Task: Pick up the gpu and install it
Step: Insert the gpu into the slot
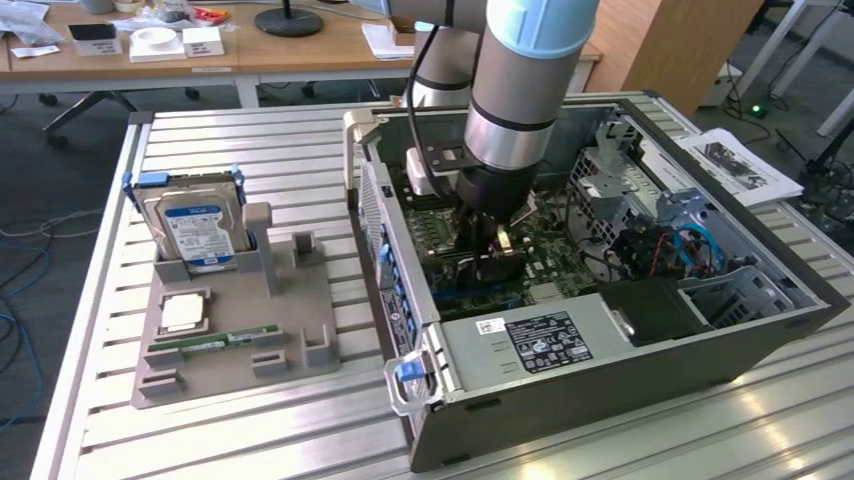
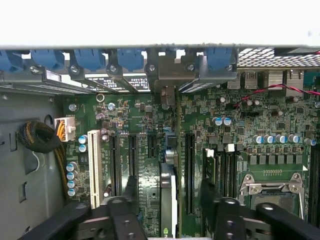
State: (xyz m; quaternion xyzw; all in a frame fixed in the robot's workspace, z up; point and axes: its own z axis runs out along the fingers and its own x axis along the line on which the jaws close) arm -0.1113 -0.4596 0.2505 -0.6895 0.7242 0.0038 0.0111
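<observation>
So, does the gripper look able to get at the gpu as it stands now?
Probably yes. The gpu stands on edge on the motherboard, right between the open jaws of the gripper, with a gap on each side. Nothing lies between them and the card.

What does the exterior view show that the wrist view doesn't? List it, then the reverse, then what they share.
Exterior view alone: the grey parts stand on the slatted table, holding the hard drive, and the case's labelled power supply. Wrist view alone: the white expansion slot and the empty processor socket. Both: the gripper, open, with the gpu standing edge-on in the motherboard between its fingers.
</observation>
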